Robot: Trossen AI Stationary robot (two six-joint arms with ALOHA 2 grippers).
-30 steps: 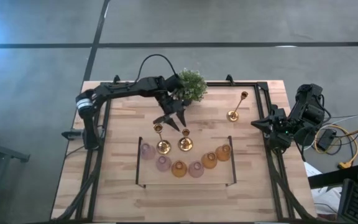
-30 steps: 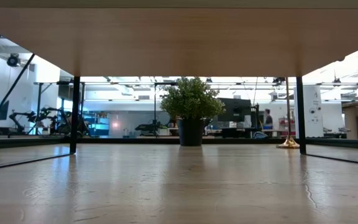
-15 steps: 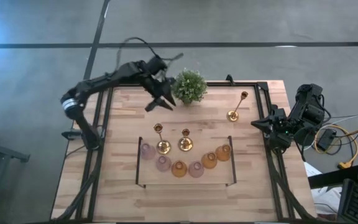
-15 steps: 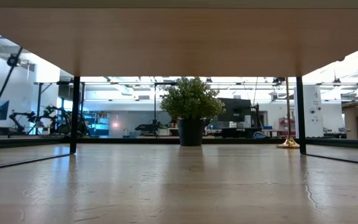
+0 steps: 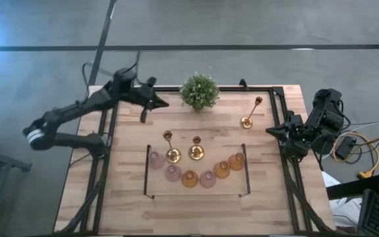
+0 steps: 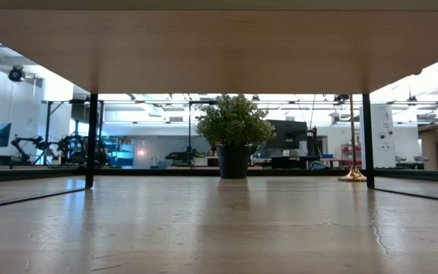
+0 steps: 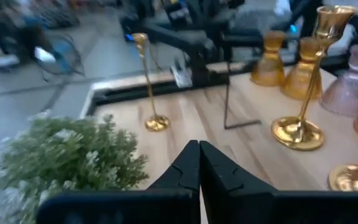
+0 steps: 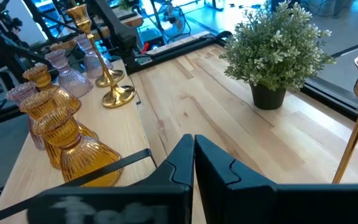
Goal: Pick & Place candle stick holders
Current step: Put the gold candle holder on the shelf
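Two gold candlesticks [image 5: 171, 153] [image 5: 196, 150] stand on their round bases inside a black wire frame [image 5: 146, 171]. In front of them, pink and amber glass cups [image 5: 189, 178] sit in an arc on the wood. A third candlestick [image 5: 247, 120] stands alone at the far right, also seen in the low view [image 6: 353, 173]. My left gripper [image 5: 156, 102] [image 7: 199, 163] hovers shut and empty over the far left of the table, left of the potted plant. My right gripper [image 5: 270, 130] [image 8: 193, 155] waits shut and empty at the right edge.
A bushy green potted plant [image 5: 199, 91] [image 6: 234, 133] stands at the far edge's middle. Black rails [image 5: 278, 99] run along the table's far, left and right sides. Bare wood lies left of the frame [image 5: 127, 158] and between plant and lone candlestick.
My left gripper has drawn back from just above the two candlesticks toward the table's far left corner, rising a little and tipping from pointing down to nearly level. Its fingers have gone from partly open to shut, with nothing between them. The candlesticks and cups have stayed in place.
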